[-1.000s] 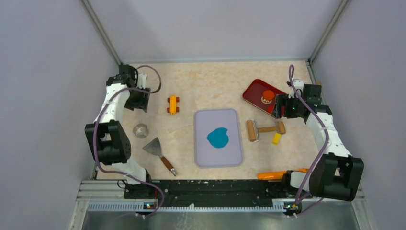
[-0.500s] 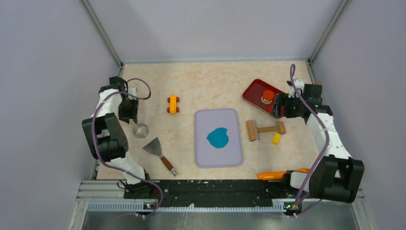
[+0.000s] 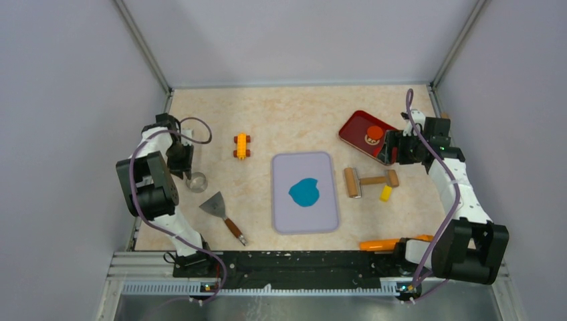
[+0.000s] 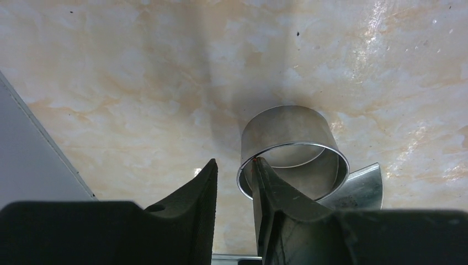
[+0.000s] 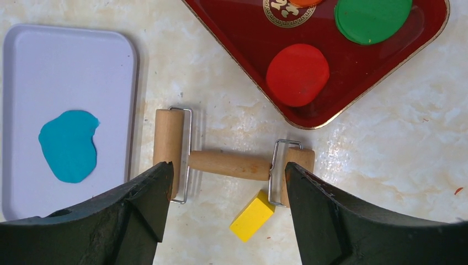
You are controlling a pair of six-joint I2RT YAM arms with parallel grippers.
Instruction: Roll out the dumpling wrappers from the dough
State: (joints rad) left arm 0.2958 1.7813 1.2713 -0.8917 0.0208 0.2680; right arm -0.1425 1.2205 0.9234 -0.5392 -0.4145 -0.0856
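Observation:
The dough (image 3: 304, 192) is a flattened teal patch (image 5: 69, 144) on the lavender mat (image 3: 301, 167). No dumpling wrappers are in view. The wooden roller (image 3: 370, 180) lies right of the mat, and my right gripper (image 5: 226, 171) hangs open above the red tray's near corner, touching nothing. At the table's left edge my left gripper (image 4: 234, 163) has its jaws narrowed to a small gap with a metal rim showing between them. Its right fingertip (image 4: 258, 165) is at the rim of a metal ring cutter (image 4: 292, 152), which also shows in the top view (image 3: 196, 181).
A red tray (image 3: 354, 130) at the back right holds red (image 5: 298, 74) and green (image 5: 372, 19) discs. A yellow block (image 5: 252, 222) lies by the roller. A metal scraper (image 3: 215, 204) sits near the ring, an orange-yellow toy (image 3: 241, 146) left of the mat, and an orange-handled tool (image 3: 381, 245) by the right base.
My left arm has swung back from the far left corner toward the ring cutter, and its jaws have narrowed. The right arm has hardly moved.

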